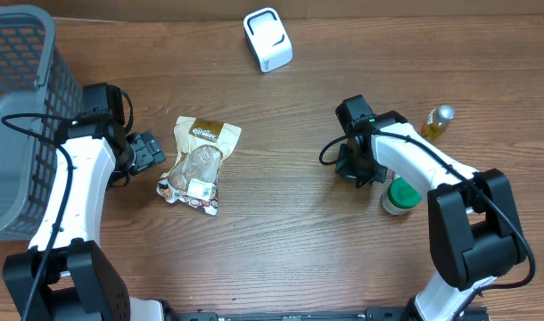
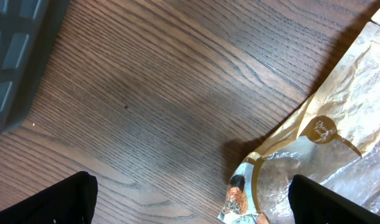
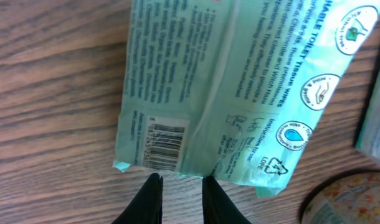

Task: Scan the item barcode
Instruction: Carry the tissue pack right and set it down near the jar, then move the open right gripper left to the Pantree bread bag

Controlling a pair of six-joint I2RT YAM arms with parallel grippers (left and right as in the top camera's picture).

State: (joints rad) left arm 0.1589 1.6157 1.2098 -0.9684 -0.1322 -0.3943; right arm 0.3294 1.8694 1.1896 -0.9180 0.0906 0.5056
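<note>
pale green film wraps the wipes pack (image 3: 240,93), which lies flat on the counter (image 1: 281,223) right of the middle. its barcode (image 3: 166,147) faces up, close to the pack edge nearest the right pincer (image 3: 182,196). that pincer's fingertips (image 3: 151,196) stand only narrowly apart with bare wood between them, so it looks clamped on nothing. whether the tips touch the film i cannot tell. the left pincer (image 2: 190,180) is spread wide and empty, just beside a snack bag (image 1: 199,160) toward the left edge.

i take the step in hand to be getting a hold on the pack. a good bite would be on the seam or edge clear of the bars, so no finger covers them. then lift and turn the printed face toward the scanner (image 1: 268,39) near the middle of the far edge. the film looks soft and slick, so it may sag or crease across the code unless it is held taut.

from overhead the right arm hides the pack entirely. the pack's far end is cut off in the wrist view. the digits are too blurred to read, and which way the scanner's window faces is unclear.
</note>
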